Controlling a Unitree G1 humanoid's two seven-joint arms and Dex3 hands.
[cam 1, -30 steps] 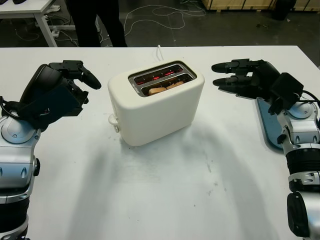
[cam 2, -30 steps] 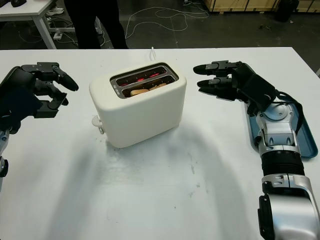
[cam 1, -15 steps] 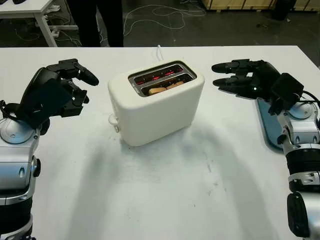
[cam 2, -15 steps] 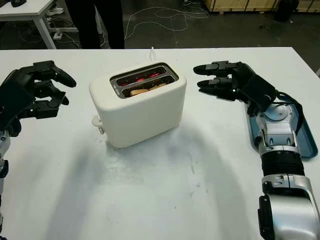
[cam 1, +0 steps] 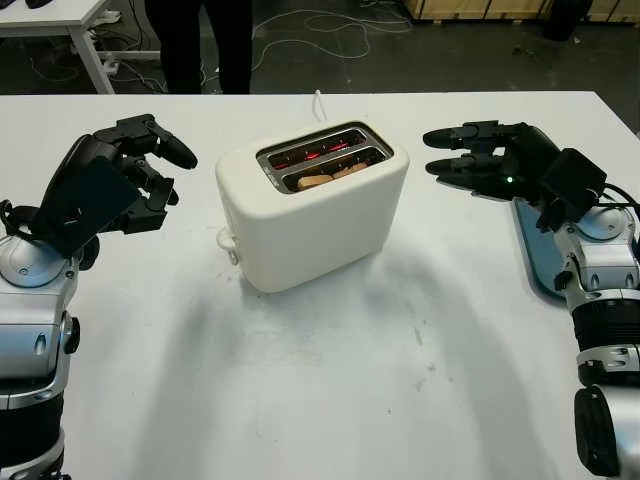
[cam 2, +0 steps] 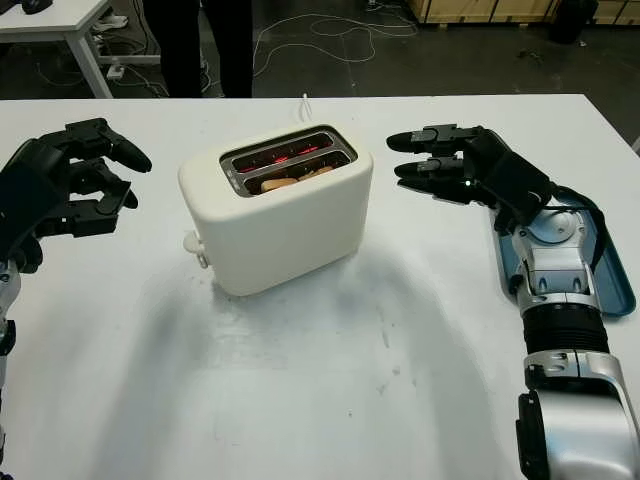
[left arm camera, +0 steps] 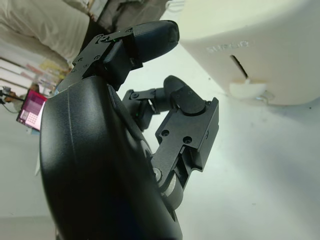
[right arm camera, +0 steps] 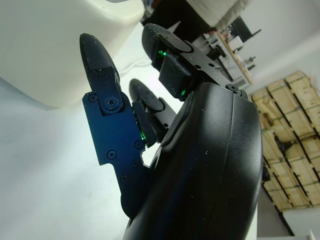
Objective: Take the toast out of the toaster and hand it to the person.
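Two hands empty, toast (cam 1: 330, 177) seated in front slot of toaster (cam 1: 310, 215), frame centre.
Left hand (cam 1: 120, 185) at frame left, fingers curled, holding nothing; right hand (cam 1: 490, 160) at frame right, open. Risk: glowing slot, narrow gap; toaster tipped or toast crushed by off-centre reach.

- The toaster (cam 1: 312, 205) stands on the worktop (cam 1: 330, 380), near its middle.
- The toast (cam 1: 330, 177) sits in the toaster's nearer slot.
- The left hand (cam 1: 125, 180) hangs above the worktop left of the toaster, apart from it.
- The right hand (cam 1: 480, 165) hangs to the toaster's right, also apart.
- A tray (cam 2: 610, 275) lies at the worktop's right edge, partly under the right arm.
- A person (cam 1: 200, 45) stands behind the worktop's far edge.
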